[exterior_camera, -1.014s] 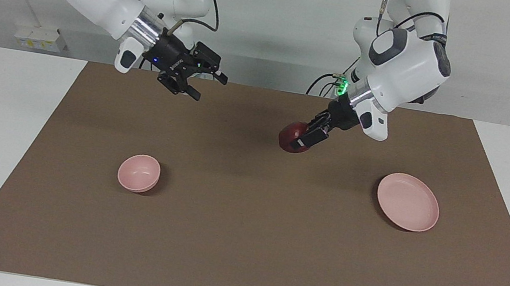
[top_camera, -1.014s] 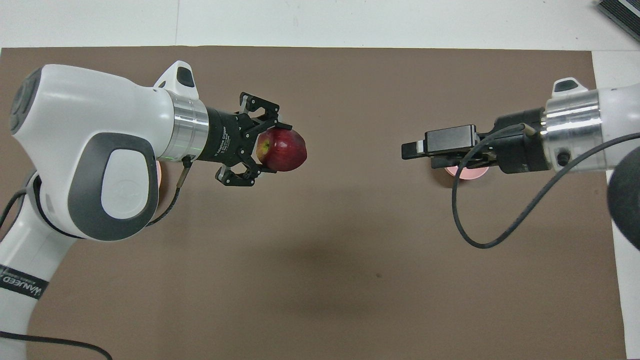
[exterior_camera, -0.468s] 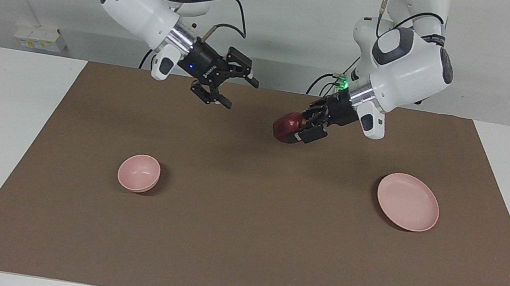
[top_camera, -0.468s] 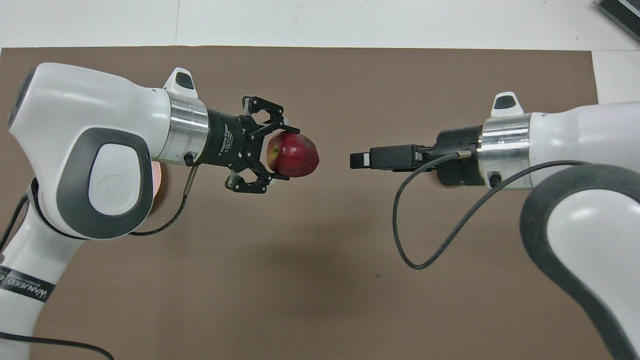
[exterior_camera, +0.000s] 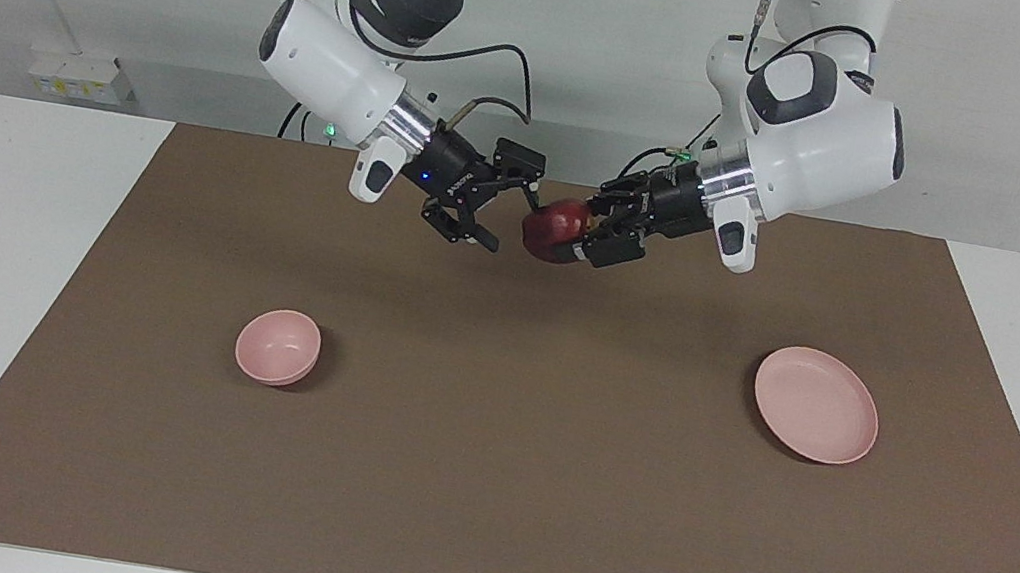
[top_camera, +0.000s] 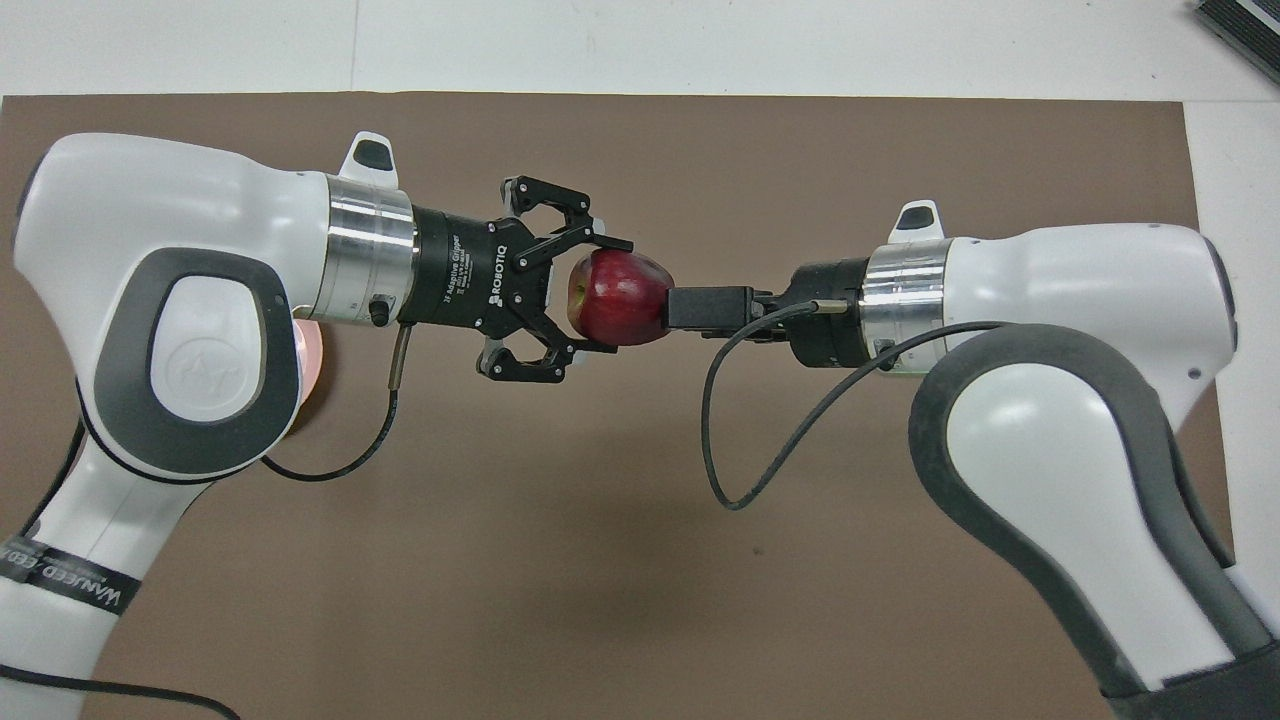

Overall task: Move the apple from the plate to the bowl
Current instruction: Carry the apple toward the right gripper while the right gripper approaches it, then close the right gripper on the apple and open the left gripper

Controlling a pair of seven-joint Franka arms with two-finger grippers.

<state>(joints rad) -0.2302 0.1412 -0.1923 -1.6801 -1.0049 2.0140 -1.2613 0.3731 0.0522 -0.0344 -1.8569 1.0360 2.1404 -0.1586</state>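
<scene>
Noting a handover in mid-air, read off the facing view with the brown mat (exterior_camera: 480, 484) as your clock face.

- The apple (exterior_camera: 547, 226) hangs over the mat at twelve o'clock, clear of the surface. It is off the plate (exterior_camera: 816, 405), which lies bare at three o'clock.
- The left gripper (exterior_camera: 590, 235) comes in from three o'clock of the apple, clamped on the fruit and carrying it.
- The right gripper (exterior_camera: 510, 218) faces it from nine o'clock of the apple. Its fingers are spread wide, one above and one below, with nothing gripped. The tips are right at the apple's skin, but you cannot tell from here whether they touch.
- The bowl (exterior_camera: 278, 348) sits empty at nine o'clock, well apart from both grippers.

Progress, as I judge it: the pick from the plate is done and you are roughly halfway. What is left is for the right gripper to close on the apple, the left to let go, then the carry over to the bowl and the drop inside. It looks a snug fit, so centre it well.
</scene>
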